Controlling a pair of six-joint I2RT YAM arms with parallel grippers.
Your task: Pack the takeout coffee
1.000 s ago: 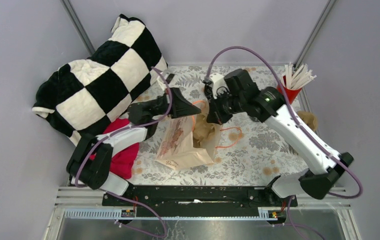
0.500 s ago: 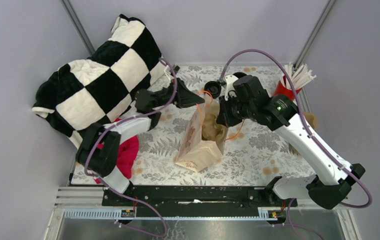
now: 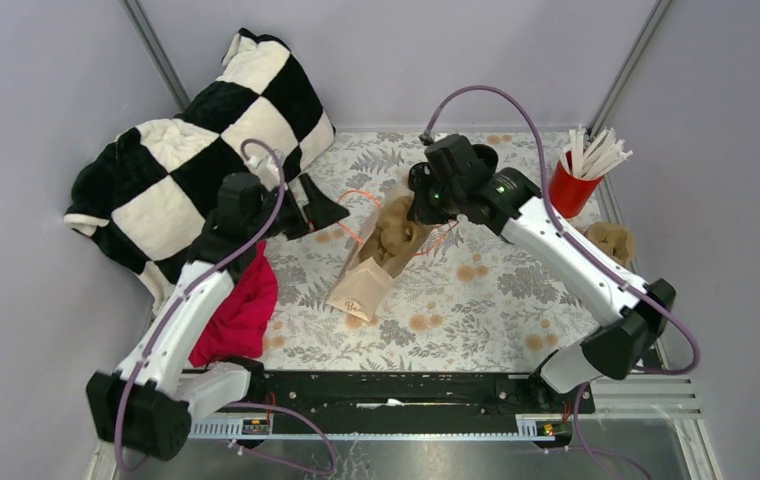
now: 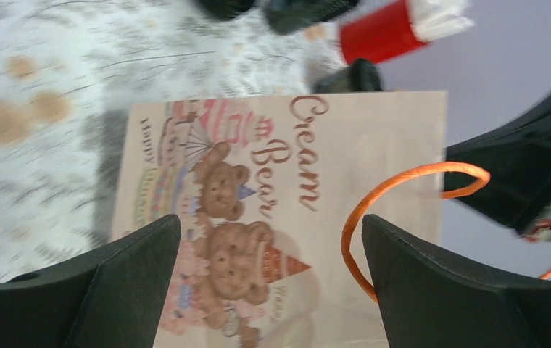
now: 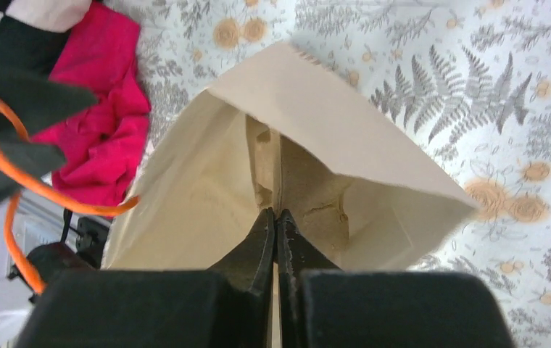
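Note:
A tan paper bag [image 3: 368, 272] printed with bears [image 4: 280, 167] leans over the floral table, mouth toward the far right. My right gripper [image 3: 419, 207] is shut on a paper fold at the bag's mouth [image 5: 278, 212], looking onto the crumpled brown lump inside [image 5: 185, 188]. To the left of the bag my left gripper [image 3: 326, 205] hangs open, apart from it, and between its fingers [image 4: 270, 221] only the bag's side shows. An orange handle [image 4: 403, 177] loops free beside one finger. The takeout coffee [image 4: 356, 75] stands just past the bag; in the top view the right arm hides it.
A red cup of white straws [image 3: 576, 180] stands at the far right, with a brown lump [image 3: 611, 240] near the right edge. A black-and-white checked blanket [image 3: 196, 150] and a red cloth [image 3: 241, 315] fill the left side. More black items [image 4: 301, 7] lie beyond the bag.
My left gripper has opened, let go of the orange handle and drawn back to the left. The right gripper has carried the bag's mouth toward the far side, and the bag now leans.

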